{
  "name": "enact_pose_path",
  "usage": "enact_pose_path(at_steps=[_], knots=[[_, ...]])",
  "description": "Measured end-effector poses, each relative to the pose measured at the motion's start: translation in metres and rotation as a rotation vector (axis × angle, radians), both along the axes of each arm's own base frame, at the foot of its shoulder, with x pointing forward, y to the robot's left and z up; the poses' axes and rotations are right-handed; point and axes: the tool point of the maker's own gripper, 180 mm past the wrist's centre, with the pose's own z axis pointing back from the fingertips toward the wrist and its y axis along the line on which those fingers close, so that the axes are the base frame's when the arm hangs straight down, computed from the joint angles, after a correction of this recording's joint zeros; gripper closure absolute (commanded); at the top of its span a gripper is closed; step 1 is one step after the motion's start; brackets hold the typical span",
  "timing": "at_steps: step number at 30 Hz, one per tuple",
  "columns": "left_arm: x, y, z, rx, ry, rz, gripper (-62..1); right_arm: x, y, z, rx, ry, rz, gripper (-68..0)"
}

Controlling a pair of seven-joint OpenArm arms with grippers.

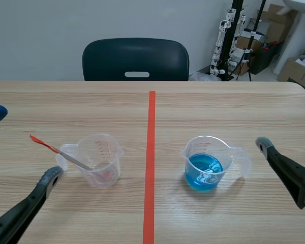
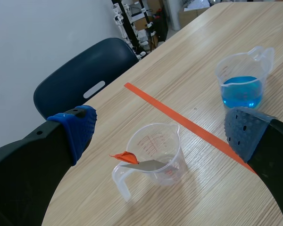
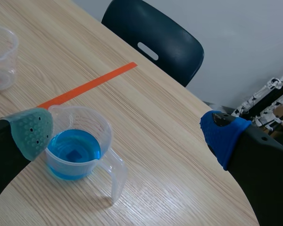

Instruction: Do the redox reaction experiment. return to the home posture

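Left gripper (image 1: 24, 144) and right gripper (image 1: 287, 119) both stand with fingers wide apart and nothing between them, the left one by a clear cup and the right one beside the measuring cup of blue liquid (image 1: 206, 162). That cup sits upright on the surface (image 1: 203, 109), its handle turned toward the right gripper, which is near it but not touching. Well to the left of the blue cup, across the tape line, stands a clear measuring cup (image 1: 99, 160) with a thin spatula (image 1: 66, 154) leaning in it, its orange-red end sticking out over the rim toward the left gripper.

With both cups set down and both grippers empty, the pour is still to be done and taking the blue cup by its handle is the step in hand. It calls for bringing the right gripper in to that handle while the left stays still.

Most of each arm is cut off. A pinkish trace in the clear cup and a pale shape in the blue liquid are too faint to identify.
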Motion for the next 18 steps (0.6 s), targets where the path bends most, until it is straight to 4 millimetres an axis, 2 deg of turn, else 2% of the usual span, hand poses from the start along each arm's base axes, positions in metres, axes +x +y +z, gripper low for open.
enact_pose_path(at_steps=[5,11,18], knots=[[0.0,0.0,0.0,0.0,0.0,0.0,-57.2,0.0,0.002,0.0,0.003,0.001,0.003,-67.9],[0.0,0.0,0.0,0.0,0.0,0.0,-57.2,-0.009,0.018,-0.013,-0.007,0.034,0.055,-67.9],[0.0,0.0,0.0,0.0,0.0,0.0,-57.2,-0.008,0.018,-0.012,-0.006,0.028,0.052,-67.9]])
